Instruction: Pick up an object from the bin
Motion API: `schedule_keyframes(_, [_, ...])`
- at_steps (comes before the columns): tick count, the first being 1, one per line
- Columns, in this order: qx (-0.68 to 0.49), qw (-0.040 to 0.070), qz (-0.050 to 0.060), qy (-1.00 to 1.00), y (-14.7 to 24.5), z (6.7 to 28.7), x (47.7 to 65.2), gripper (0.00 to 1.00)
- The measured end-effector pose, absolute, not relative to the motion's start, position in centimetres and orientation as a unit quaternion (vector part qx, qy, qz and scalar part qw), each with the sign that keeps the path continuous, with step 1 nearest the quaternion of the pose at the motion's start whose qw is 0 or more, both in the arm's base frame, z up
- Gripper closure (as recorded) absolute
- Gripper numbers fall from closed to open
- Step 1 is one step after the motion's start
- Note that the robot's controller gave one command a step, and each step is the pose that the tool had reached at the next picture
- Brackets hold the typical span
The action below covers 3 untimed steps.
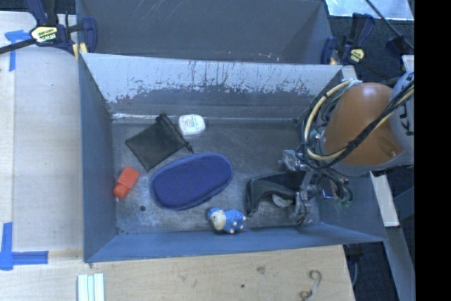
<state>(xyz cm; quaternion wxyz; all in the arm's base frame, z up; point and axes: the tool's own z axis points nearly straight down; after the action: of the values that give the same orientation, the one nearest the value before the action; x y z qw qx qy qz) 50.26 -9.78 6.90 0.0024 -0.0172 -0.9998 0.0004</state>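
My gripper (304, 204) is down at the bin's floor in the front right corner, under the arm's orange cover. Right against its left side lies a black curved object (266, 190) with a small pale patch in its hollow. Whether the gripper has hold of it is hidden. A small blue, white and yellow toy (226, 220) lies just left of that, by the front wall. A blue oval pad (192, 180) rests in the middle of the floor.
A black flat pouch (156, 142) and a small white round item (191, 125) lie near the back wall on the left. An orange block (126, 182) sits by the left wall. The arm and its cables cover the bin's right side.
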Motion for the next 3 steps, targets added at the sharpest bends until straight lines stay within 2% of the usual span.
schedule_keyframes(1, [-0.017,0.001,0.0,-1.0,-9.8,7.0,50.3,1.0])
schedule_keyframes(3, [-0.018,-0.001,0.001,-1.0,-9.9,14.4,50.2,1.0])
